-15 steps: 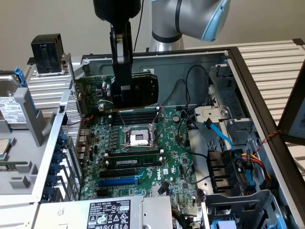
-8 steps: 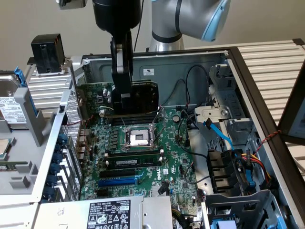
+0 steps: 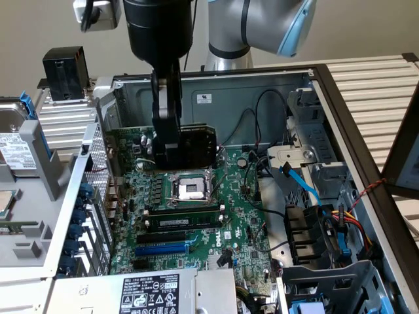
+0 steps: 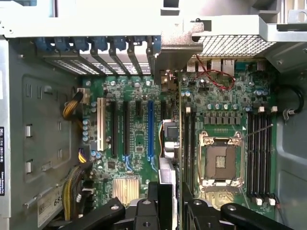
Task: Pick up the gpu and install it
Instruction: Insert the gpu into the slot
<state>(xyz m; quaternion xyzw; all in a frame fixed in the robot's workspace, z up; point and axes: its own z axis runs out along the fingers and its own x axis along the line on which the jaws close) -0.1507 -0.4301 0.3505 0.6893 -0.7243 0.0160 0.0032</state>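
Green motherboard [image 3: 242, 216] fills the floor of the open metal case [image 3: 262, 82], and in the exterior view we see the gripper [image 3: 167, 154] coming down in the upper middle of the frame, its black fingers closed on the gpu [image 3: 198, 142]. That view gives us the card's broad side: a black shroud standing upright, just beyond the empty processor socket [image 3: 188, 188]. We cannot tell from here whether its lower edge touches the board. Nearer the lower edge of the frame lie a memory stick [image 3: 180, 222] and a blue slot [image 3: 162, 248]. A labelled power supply [image 3: 150, 291] sits at the bottom, and a hard drive [image 3: 16, 147] rests outside the case at the exterior view's left. The wrist view looks straight down past the gripper [image 4: 169, 191] and shows us what the side view hides. There the gpu [image 4: 169, 143] appears edge-on as a thin strip pinched between the two fingers. It hangs over the motherboard [image 4: 136, 129], between the blue slot [image 4: 150, 129] and the processor socket [image 4: 220, 160]. We also see a finned heatsink [image 4: 125, 189] beside the slots and a red wire [image 4: 216, 76] near the rear ports.
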